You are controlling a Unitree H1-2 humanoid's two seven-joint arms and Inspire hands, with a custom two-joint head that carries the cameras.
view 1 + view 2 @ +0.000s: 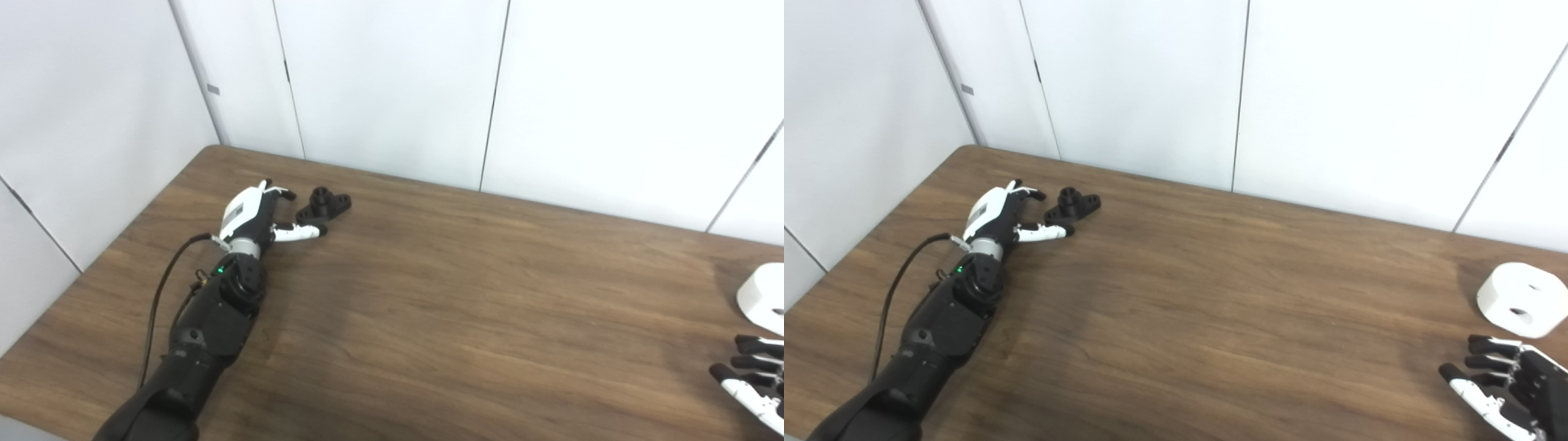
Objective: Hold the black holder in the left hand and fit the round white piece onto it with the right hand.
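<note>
A brown wooden table (1213, 294) carries a black holder (1073, 205) at ten o'clock and a round white piece (1522, 299) at three o'clock, well apart.

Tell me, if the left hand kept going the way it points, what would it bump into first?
Most likely the black holder, lying on the table just ahead of the open left hand.

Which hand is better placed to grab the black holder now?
Left. The left hand is open right beside the black holder, fingers spread toward it. The right hand is at the table's opposite end, open, near the round white piece.
</note>
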